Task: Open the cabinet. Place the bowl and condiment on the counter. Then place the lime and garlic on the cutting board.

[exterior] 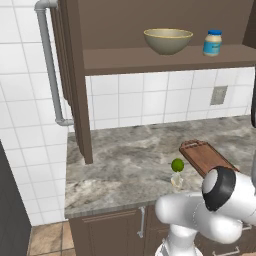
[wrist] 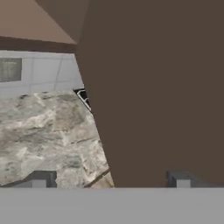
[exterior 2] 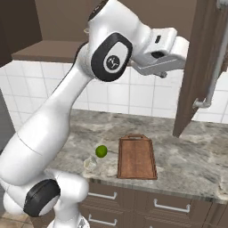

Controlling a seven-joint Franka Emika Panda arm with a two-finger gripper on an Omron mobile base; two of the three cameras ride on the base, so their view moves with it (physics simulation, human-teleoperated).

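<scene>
Above the bench (exterior: 125, 160), my gripper (wrist: 109, 181) stands wide beside the open cabinet (wrist: 157, 87) door, the bowl (exterior: 168, 40) well apart.

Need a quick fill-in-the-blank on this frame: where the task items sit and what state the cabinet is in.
1. The bowl and the condiment stand on the cabinet ____.
2. The cabinet's doors are ____.
3. The lime lies on the counter beside the ____.
4. The pale bulb next to the lime is the ____.

Missing words: shelf; open; cutting board; garlic
</scene>
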